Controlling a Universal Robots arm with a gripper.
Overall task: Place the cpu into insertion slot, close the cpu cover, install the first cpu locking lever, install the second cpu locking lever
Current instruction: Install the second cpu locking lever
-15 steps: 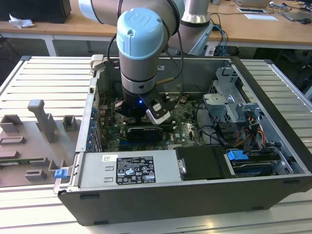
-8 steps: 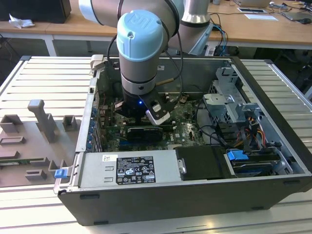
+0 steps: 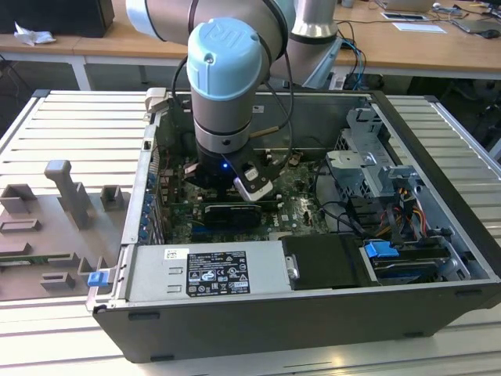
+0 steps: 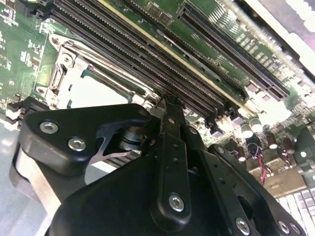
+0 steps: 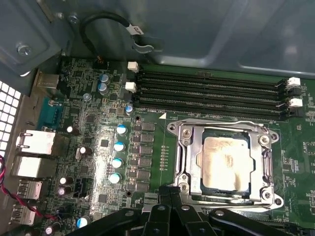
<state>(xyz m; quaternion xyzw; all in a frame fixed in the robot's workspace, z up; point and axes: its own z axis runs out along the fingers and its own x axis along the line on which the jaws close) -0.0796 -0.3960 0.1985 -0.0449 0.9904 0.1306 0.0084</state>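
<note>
The cpu [image 5: 226, 160] lies flat in the insertion slot [image 5: 268, 167], its pale silver top showing through the window of the cpu cover [image 5: 187, 147]. The cover is down over the chip. A thin metal lever rod [image 5: 221, 123] runs along the socket's edge beside the memory slots. My gripper [image 5: 171, 192] is shut, fingertips together at the socket's opposite edge, touching or just above the frame there; nothing shows between them. In the second wrist view the gripper [image 4: 170, 101] tip sits at the socket's corner next to the cpu [image 4: 93, 91]. In the exterior view the arm reaches down into the computer case [image 3: 438, 305].
Long black memory slots [image 5: 211, 83] run beside the socket. Blue capacitors [image 5: 118, 147] and rear ports [image 5: 37, 142] stand on the board. A graphics card [image 3: 227, 211], power supply [image 3: 211, 270], drive cage [image 3: 376, 172] and cables [image 3: 399, 211] crowd the case.
</note>
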